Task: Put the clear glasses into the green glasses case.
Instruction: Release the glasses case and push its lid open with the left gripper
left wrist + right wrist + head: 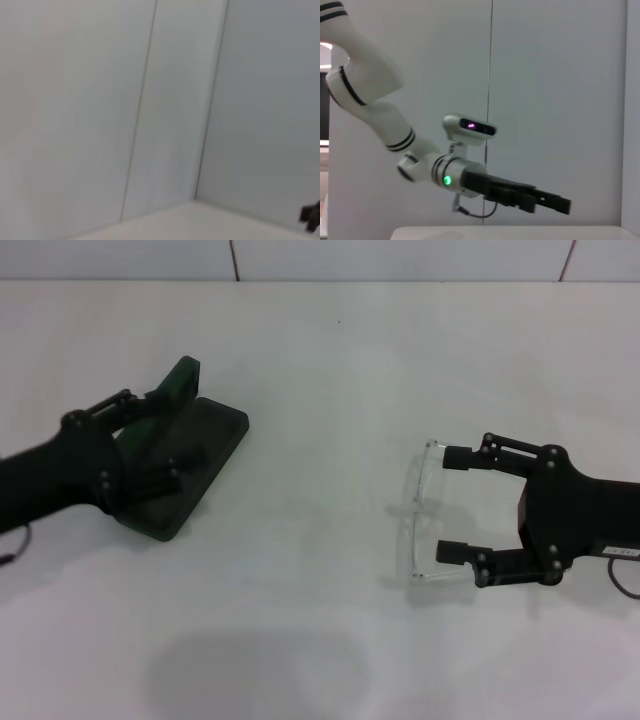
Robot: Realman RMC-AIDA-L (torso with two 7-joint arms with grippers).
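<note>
A plain white desk is backed by pale panelled walls; the right hand is spread wide high above the clear glasses; the left hand is seen at the open green glasses case, grip indiscernible.

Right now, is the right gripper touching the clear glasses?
No. In the head view the right gripper is open, its fingers well above the clear glasses on the table, not touching them.
</note>
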